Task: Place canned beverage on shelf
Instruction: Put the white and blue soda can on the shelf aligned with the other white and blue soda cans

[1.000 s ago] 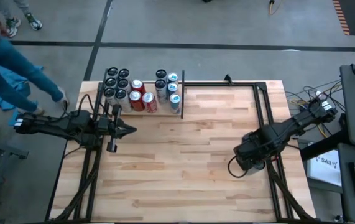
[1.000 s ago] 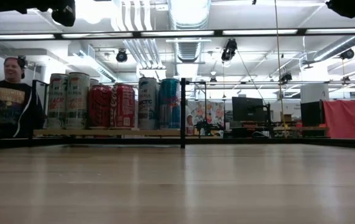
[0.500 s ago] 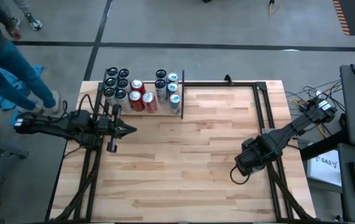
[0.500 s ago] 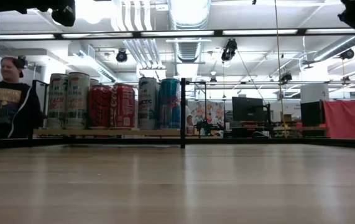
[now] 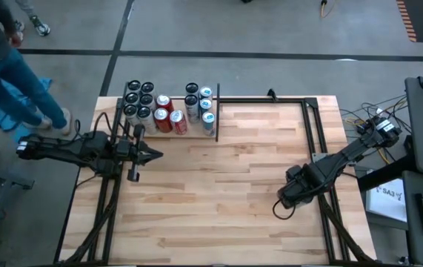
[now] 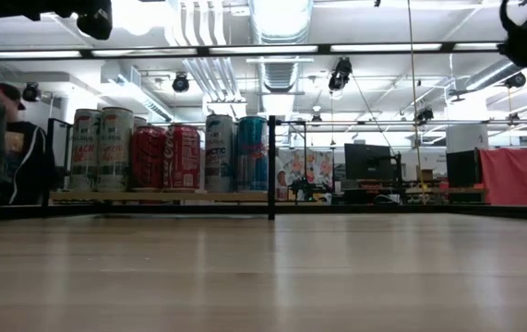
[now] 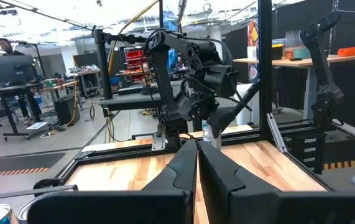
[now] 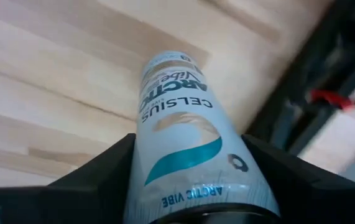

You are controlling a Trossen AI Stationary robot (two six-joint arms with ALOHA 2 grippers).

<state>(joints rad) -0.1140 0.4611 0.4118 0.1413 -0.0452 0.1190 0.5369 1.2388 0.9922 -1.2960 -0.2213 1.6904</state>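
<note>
A pale blue and white Celsius can [image 8: 183,137] stands between the two fingers of my right gripper [image 5: 292,194] near the table's right edge, beside the black frame rail. The arm hides the can in the high view. It shows small under that gripper in the left wrist view [image 7: 207,132]. The shelf [image 5: 172,135], a pale plywood panel at the far left, carries several upright cans [image 6: 166,157]. My left gripper [image 5: 155,155] is shut and empty, level in front of the shelf. My right gripper has one finger [image 8: 99,177] on each side of the can's wall, on its upper part [image 8: 145,168]. The fingers come from above, pointing steeply down along the can. The can is upright. Whether its lower end [image 8: 165,62] rests on the table cannot be told.
Black frame rails run along the far and right sides of the table [image 5: 311,133]. A black upright rod [image 6: 270,166] marks the shelf's right end. A person [image 5: 4,67] stands beyond the table's left side. Bare wood [image 5: 218,185] lies between the arms.
My right gripper has come down and a little toward the table's near edge. The person at the left has shifted about. My left arm and the cans on the shelf have kept still.
</note>
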